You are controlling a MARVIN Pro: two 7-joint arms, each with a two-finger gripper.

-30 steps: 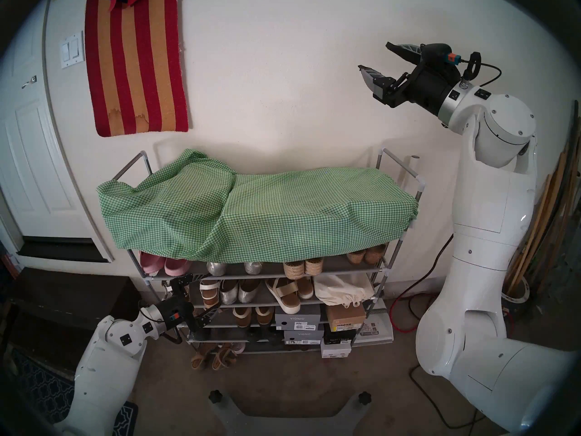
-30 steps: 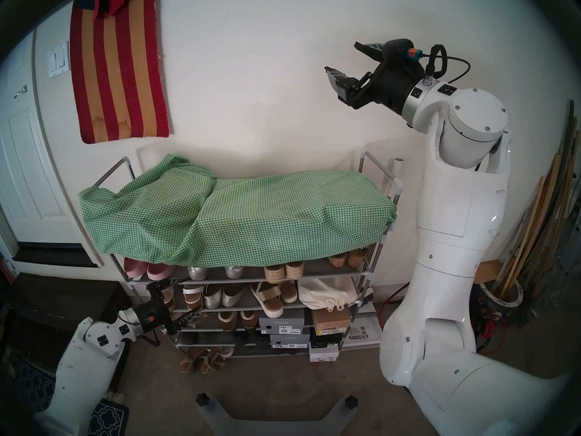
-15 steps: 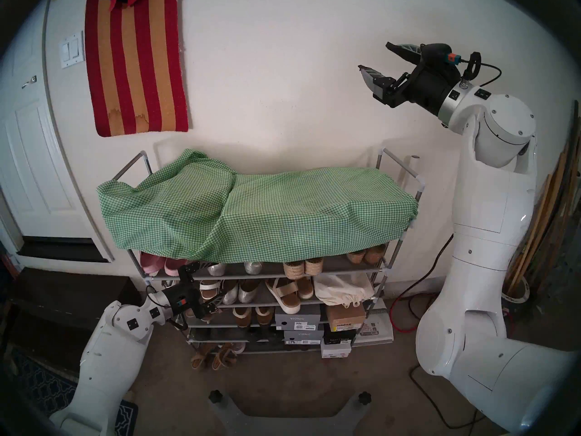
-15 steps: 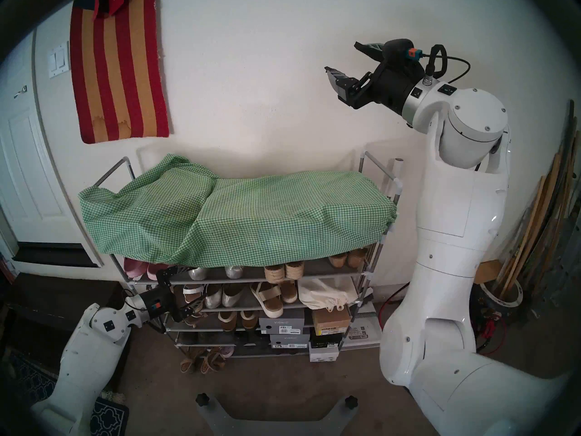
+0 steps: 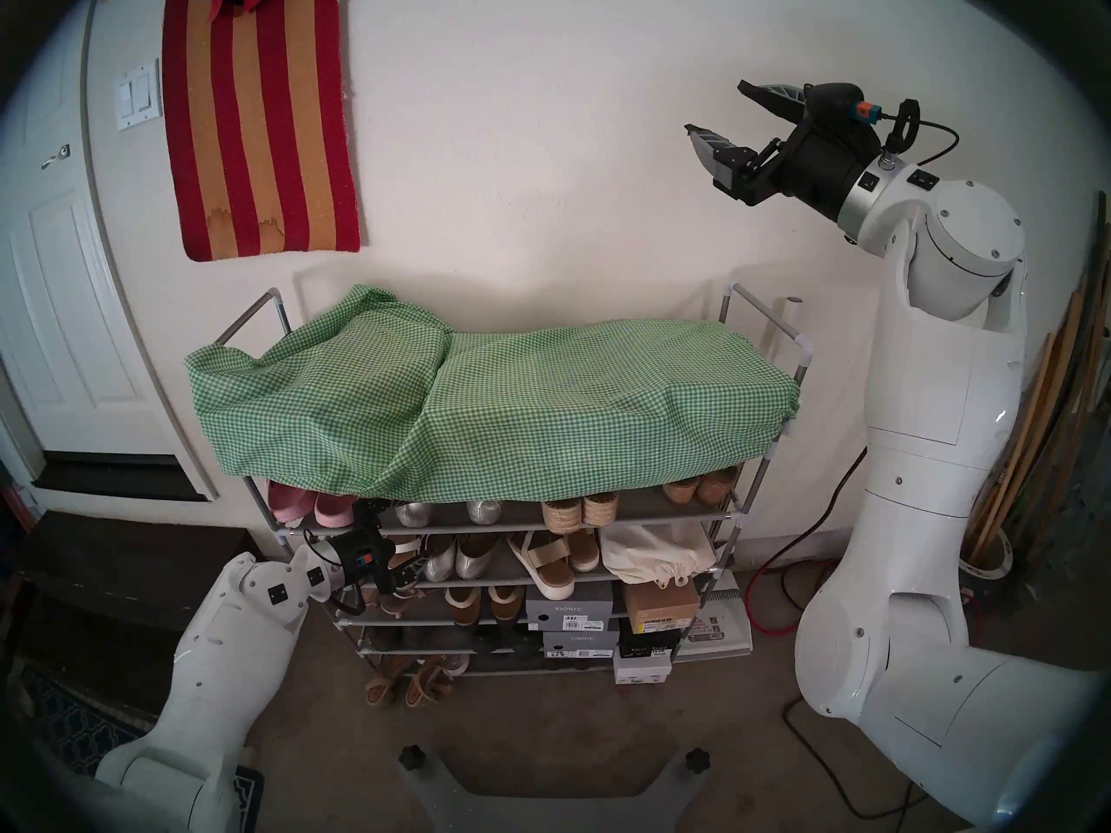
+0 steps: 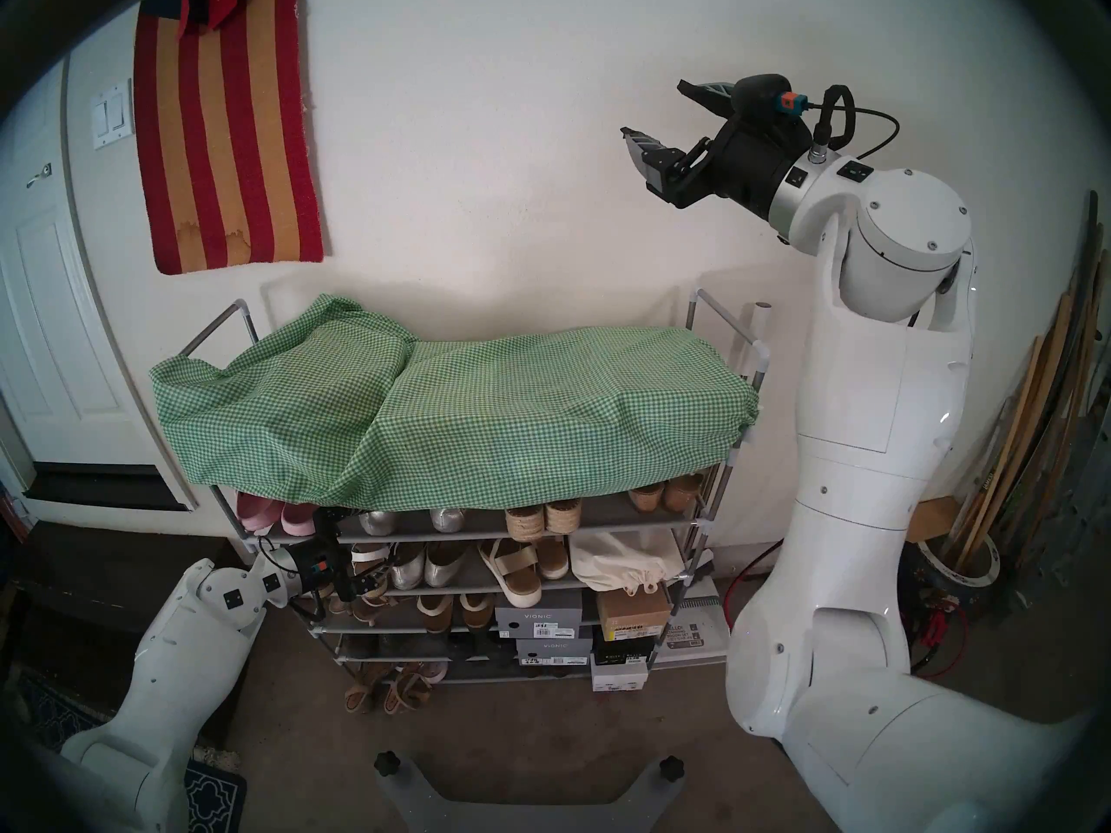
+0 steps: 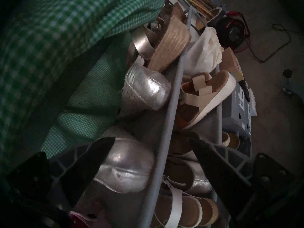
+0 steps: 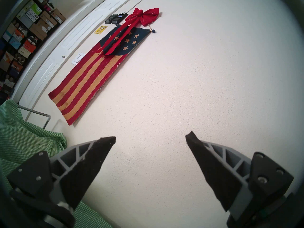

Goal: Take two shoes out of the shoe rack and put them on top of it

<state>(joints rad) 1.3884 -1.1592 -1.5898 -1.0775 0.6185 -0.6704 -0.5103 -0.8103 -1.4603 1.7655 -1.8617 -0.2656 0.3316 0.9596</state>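
The shoe rack [image 5: 734, 516] stands against the wall, its top covered by a green checked cloth [image 5: 481, 405]. The two shoes, silver perforated flats [image 5: 415, 513] [image 5: 484, 511], sit heel-out on the tier just under the cloth. In the left wrist view the near shoe [image 7: 126, 170] and the far shoe [image 7: 146, 89] lie left of the tier's front rail [image 7: 171, 110]. My left gripper [image 5: 394, 537] [image 7: 151, 138] is open, one finger by the near shoe's heel, the other below the rail. My right gripper [image 5: 715, 107] [image 8: 150, 137] hangs open and empty, high by the wall.
Pink slip-ons [image 5: 312, 507] sit left of the silver pair, rope-soled wedges [image 5: 580, 510] to their right. One tier down are plain silver flats [image 5: 457, 558], sandals and a white bag [image 5: 655, 555]. Shoe boxes [image 5: 571, 612] fill the lower right. A red cable [image 5: 769, 597] lies on the floor.
My left arm has moved level toward the rack, bringing its open gripper to the tier with the silver perforated flats. The right arm has not moved.
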